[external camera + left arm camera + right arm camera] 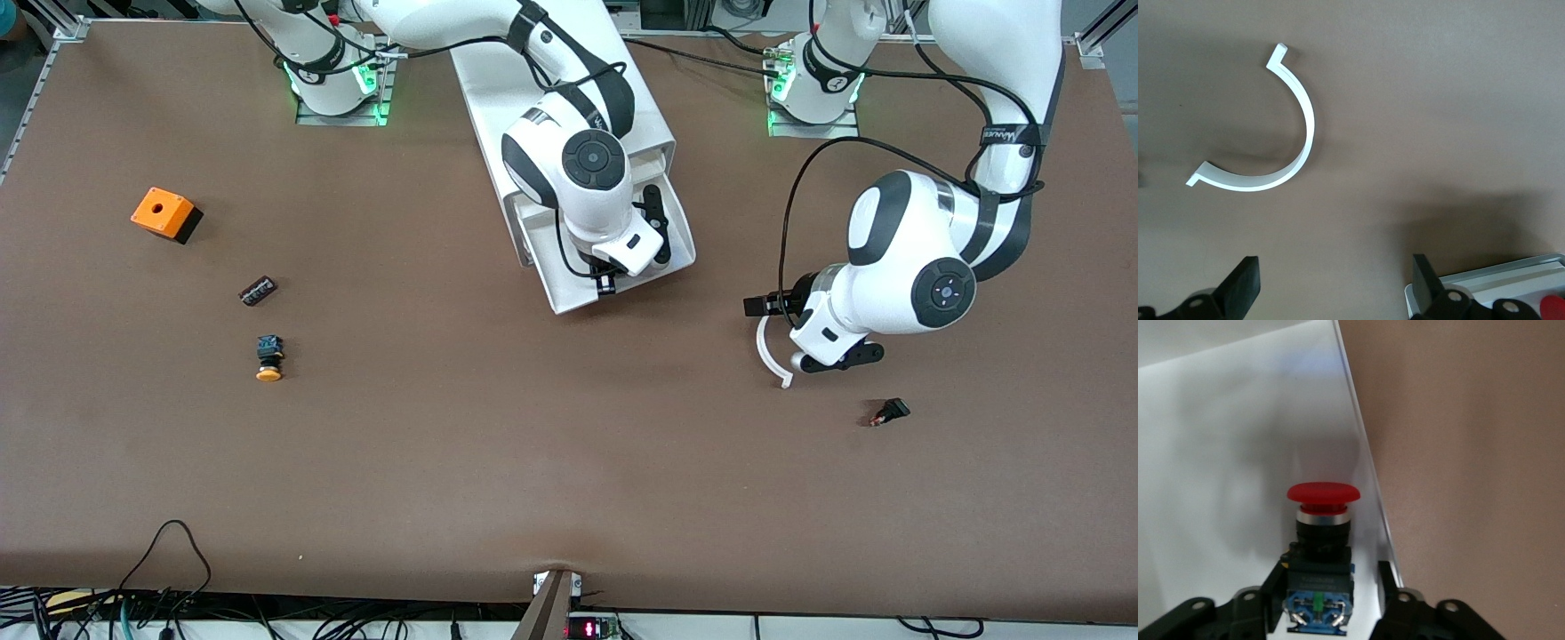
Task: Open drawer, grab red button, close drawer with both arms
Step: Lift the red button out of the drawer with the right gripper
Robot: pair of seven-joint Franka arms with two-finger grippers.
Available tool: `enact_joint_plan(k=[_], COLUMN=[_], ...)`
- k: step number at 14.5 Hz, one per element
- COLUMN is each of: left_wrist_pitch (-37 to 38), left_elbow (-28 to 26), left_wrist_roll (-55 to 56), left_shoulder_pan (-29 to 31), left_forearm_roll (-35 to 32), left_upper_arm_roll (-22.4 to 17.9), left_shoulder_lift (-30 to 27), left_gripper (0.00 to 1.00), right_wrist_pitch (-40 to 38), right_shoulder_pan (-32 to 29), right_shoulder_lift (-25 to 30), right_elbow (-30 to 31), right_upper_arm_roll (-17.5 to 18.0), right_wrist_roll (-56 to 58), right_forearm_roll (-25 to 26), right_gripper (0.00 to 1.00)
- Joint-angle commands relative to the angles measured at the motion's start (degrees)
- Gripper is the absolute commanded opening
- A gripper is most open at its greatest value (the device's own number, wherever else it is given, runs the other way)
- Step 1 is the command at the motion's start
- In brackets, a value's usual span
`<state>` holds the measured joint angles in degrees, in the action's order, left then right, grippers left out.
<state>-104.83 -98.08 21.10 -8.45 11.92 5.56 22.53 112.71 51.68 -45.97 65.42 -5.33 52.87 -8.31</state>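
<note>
The drawer (613,258) stands pulled open from its white cabinet (569,98), and everything can be placed from it. The right gripper (1331,583) is down inside the drawer, its fingers apart with one on each side of the button's blocky body; whether they touch it I cannot tell. The button (1321,553) lies in the drawer close against one side wall, on its side, its long axis running straight out from the gripper with the red cap at the outer end. The right arm is plainly the nearer one, so my judgement is that closing the fingers across the body comes next. The left gripper (831,356) waits, fingers spread, over the table toward the left arm's end from the drawer, by a white curved strip (1265,127)
</note>
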Motion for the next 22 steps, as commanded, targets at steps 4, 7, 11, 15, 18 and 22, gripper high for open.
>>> enact_joint_plan(k=[4, 7, 11, 15, 18, 22], left_wrist_pitch=[-0.02, 0.07, 0.07, -0.72, -0.81, -4.49], left_elbow=[-0.27, -0.18, -0.18, -0.18, -0.27, -0.53], left_wrist_roll=[3.24, 3.77, 3.77, 5.26, 6.14, 9.29], left_shoulder_pan=[-0.08, -0.08, -0.08, -0.51, -1.04, -3.06], left_forearm_roll=[-1.63, -1.63, -1.63, -1.63, -1.63, -1.72], left_upper_arm_roll=[-0.03, 0.15, 0.15, 0.33, 0.33, 0.24], left_shoulder_lift=[-1.09, -1.70, -2.23, -2.23, -2.23, -1.44], left_gripper=[1.00, 1.00, 1.00, 1.00, 1.00, 1.00], right_wrist_pitch=[-0.12, -0.47, -0.38, -0.56, -0.65, 0.32], right_shoulder_pan=[0.09, 0.00, 0.61, 0.35, -1.57, -5.97], right_shoulder_lift=[0.00, 0.35, 0.88, 4.73, 6.76, 6.77], right_elbow=[-0.91, -1.26, -1.35, -1.35, -1.26, -1.17], right_upper_arm_roll=[-0.20, -0.47, -0.56, -1.53, -3.62, -4.77], right_wrist_roll=[2.06, 2.15, 1.27, 1.01, 0.66, 0.31], right_forearm_roll=[0.75, 0.75, 0.84, 0.67, 0.32, 0.84], right_gripper=[0.41, 0.37, 0.32, 0.30, 0.30, 0.30])
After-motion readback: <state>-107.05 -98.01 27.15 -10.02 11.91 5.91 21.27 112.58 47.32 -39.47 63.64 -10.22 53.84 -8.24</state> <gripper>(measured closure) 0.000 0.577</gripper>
